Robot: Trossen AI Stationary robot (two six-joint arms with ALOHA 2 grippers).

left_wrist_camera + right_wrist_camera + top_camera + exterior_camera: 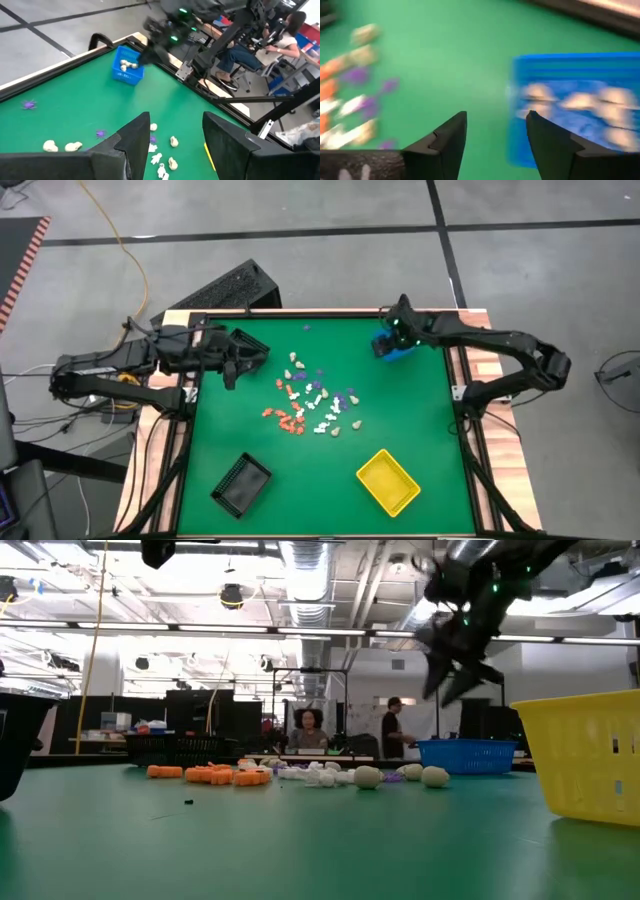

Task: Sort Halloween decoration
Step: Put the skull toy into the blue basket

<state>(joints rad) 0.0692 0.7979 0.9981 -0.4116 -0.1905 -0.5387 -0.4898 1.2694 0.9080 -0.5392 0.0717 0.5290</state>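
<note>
Dozens of Halloween decoration pieces (310,405) lie scattered mid-frame, some beige ones already in the blue bin (392,348) upper right. My right gripper (392,340) hovers there, fingers spread, empty. Left gripper (250,352) waits spread. Risk: a hasty sweep back nudges the bin.

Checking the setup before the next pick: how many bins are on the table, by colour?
Blue bin: 1, at the far right corner, under the right gripper, beige pieces inside
Yellow bin: 1, near edge
Black bins: 2, one near edge, one at the far left corner
Total: 4 bins
</note>
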